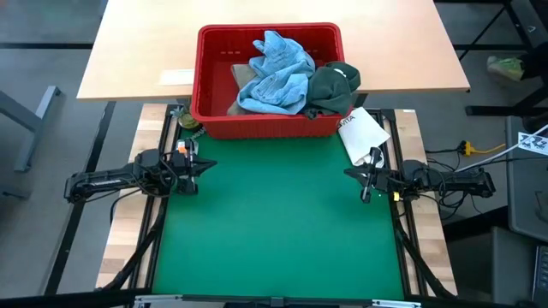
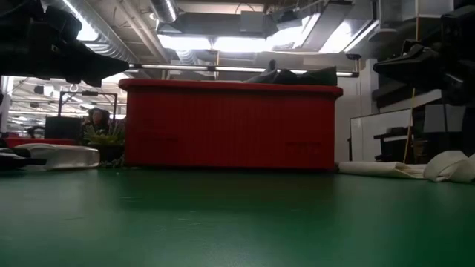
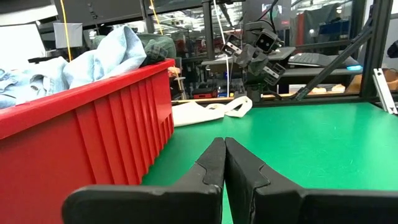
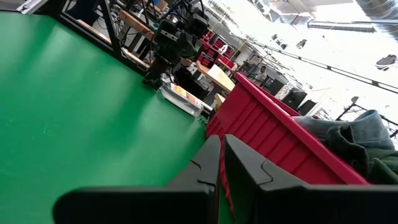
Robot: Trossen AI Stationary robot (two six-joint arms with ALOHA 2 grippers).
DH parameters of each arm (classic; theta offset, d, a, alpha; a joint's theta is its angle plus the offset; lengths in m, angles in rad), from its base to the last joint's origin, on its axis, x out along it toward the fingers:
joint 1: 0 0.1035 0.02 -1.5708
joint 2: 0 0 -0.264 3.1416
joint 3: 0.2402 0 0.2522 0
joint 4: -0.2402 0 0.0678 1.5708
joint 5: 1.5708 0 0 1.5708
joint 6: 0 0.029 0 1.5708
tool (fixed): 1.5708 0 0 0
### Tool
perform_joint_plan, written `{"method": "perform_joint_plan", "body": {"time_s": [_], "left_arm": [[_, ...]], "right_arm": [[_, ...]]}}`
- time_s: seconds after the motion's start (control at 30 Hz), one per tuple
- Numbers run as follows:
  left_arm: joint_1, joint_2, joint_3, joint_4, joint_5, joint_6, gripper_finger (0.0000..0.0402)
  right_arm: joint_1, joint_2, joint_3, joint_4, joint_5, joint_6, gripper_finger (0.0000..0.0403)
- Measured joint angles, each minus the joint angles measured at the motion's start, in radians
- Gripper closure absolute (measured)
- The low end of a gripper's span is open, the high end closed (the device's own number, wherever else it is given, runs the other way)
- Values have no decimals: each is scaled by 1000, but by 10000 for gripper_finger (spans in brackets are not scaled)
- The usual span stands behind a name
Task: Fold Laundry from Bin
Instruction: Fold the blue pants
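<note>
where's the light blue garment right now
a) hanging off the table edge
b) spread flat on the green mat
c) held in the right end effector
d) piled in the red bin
d: the high view shows the light blue garment heaped inside the red bin beside a dark green garment, while the green mat holds no clothing.

The ribbed red plastic bin (image 1: 270, 120) holds soft crumpled cloth laundry (image 1: 278, 73) on a smooth matt green mat (image 1: 274, 231).

A white flat cloth tote bag lies on the green mat (image 1: 274, 222), at the mat's far right corner.
</note>
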Motion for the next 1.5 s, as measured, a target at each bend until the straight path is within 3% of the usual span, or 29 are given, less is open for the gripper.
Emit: {"method": "perform_joint_plan", "body": {"time_s": [0.43,0.77,1.1,1.33,1.5], "left_arm": [[0,0,0,2,-19,-79,390],[0,0,0,91,-119,-135,293],[0,0,0,230,-128,-149,195],[0,40,0,429,-207,-160,192],[0,125,32,457,-223,-210,193]], "right_arm": [[0,0,0,-1,-7,0,379],[0,0,0,0,-8,0,379],[0,0,0,0,-7,0,379],[0,0,0,0,2,0,379],[0,0,0,2,19,0,379]]}}
